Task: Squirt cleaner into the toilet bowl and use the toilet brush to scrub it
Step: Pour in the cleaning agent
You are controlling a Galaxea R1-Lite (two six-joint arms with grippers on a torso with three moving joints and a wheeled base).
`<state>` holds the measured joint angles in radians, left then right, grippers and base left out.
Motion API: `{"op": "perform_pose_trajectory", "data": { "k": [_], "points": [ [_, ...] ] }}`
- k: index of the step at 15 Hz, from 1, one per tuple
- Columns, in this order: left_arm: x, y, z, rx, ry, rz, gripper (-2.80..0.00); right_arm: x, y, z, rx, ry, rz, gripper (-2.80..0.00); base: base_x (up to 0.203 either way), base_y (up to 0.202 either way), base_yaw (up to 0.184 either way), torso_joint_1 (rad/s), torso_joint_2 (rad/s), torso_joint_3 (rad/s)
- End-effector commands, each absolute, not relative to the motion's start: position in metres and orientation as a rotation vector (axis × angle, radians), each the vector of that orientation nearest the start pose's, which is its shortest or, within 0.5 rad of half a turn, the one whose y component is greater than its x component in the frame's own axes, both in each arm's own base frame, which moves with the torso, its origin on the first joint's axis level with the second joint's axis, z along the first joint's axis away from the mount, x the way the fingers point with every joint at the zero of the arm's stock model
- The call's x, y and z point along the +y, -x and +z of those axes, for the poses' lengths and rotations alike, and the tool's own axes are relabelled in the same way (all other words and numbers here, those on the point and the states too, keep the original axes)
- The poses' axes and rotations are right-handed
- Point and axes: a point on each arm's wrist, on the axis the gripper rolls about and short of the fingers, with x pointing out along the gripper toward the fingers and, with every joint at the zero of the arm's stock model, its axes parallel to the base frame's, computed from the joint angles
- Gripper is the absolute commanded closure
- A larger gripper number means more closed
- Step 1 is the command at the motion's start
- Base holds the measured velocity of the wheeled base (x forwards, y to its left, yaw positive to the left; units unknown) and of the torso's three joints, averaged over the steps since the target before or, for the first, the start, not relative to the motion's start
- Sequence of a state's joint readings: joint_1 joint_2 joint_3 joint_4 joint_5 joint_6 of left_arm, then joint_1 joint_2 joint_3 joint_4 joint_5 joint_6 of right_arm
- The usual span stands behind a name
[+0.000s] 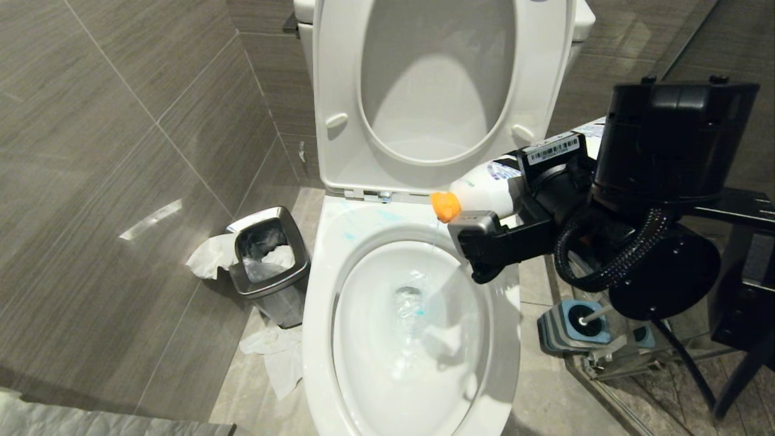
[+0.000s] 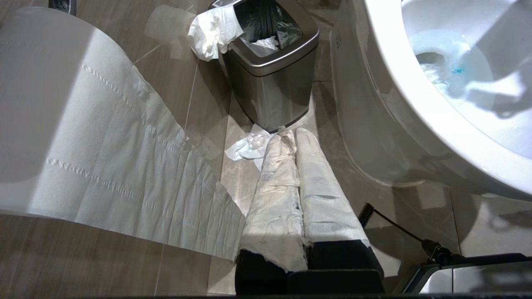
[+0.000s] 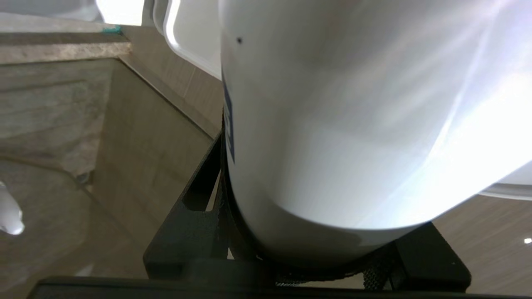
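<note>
- The cleaner (image 1: 410,310) shows as turquoise tint in the water at the bottom of the toilet bowl (image 1: 321,284), with pale blue streaks on the rim at the back left, near the seat hinge.
- A thin stream falls from the orange nozzle of the white cleaner bottle (image 1: 484,188) down toward the water.
- My right gripper (image 1: 514,206) holds that bottle tipped over the bowl's right rear edge, nozzle pointing left and down; my fingers clamp the bottle's body from both sides, as the right wrist view shows with the white bottle wall filling the space between them.
- The seat and lid stand upright against the tank behind the bowl.
- The toilet brush (image 1: 593,314) stands in its blue-and-grey holder (image 1: 569,330) on the floor to the right of the bowl, with only the lower part of its white handle visible below my right arm.
- My left gripper (image 2: 291,137) hangs low to the left of the bowl, its paper-wrapped fingers (image 2: 274,178) pressed together and holding nothing.
- A chrome waste bin (image 1: 269,266) stands on the floor left of the bowl, with crumpled tissue (image 1: 209,254) beside it and in front of it.
- A long strip of toilet paper (image 2: 104,153) hangs across the left wrist view.
</note>
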<state>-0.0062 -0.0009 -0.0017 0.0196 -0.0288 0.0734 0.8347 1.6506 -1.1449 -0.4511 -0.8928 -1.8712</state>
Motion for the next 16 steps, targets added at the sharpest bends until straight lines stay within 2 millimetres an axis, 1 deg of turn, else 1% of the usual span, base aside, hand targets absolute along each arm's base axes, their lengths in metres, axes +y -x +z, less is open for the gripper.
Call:
{"op": "perform_pose_trajectory", "data": {
  "k": [1, 8, 10, 13, 16],
  "points": [
    [-0.001, 0.023, 0.074, 0.017, -0.073, -0.036, 0.00, 0.216, -0.219, 0.275, 0.083, 1.907, -0.012, 0.00, 0.000, 0.000, 0.000, 0.000, 0.00, 0.000],
    [-0.001, 0.023, 0.074, 0.017, -0.073, -0.036, 0.00, 0.212, -0.216, 0.276, 0.085, 1.907, -0.012, 0.00, 0.000, 0.000, 0.000, 0.000, 0.00, 0.000],
    [-0.001, 0.023, 0.074, 0.017, -0.073, -0.036, 0.00, 0.212, -0.216, 0.275, 0.084, 1.884, -0.012, 0.00, 0.000, 0.000, 0.000, 0.000, 0.00, 0.000],
    [-0.001, 0.023, 0.074, 0.017, -0.072, -0.036, 0.00, 0.217, -0.214, 0.269, 0.082, 1.741, 0.004, 0.00, 0.000, 0.000, 0.000, 0.000, 0.00, 0.000],
    [-0.001, 0.023, 0.074, 0.017, -0.072, -0.036, 0.00, 0.221, -0.213, 0.259, 0.088, 1.507, 0.021, 0.00, 0.000, 0.000, 0.000, 0.000, 0.00, 0.000]
  ]
}}
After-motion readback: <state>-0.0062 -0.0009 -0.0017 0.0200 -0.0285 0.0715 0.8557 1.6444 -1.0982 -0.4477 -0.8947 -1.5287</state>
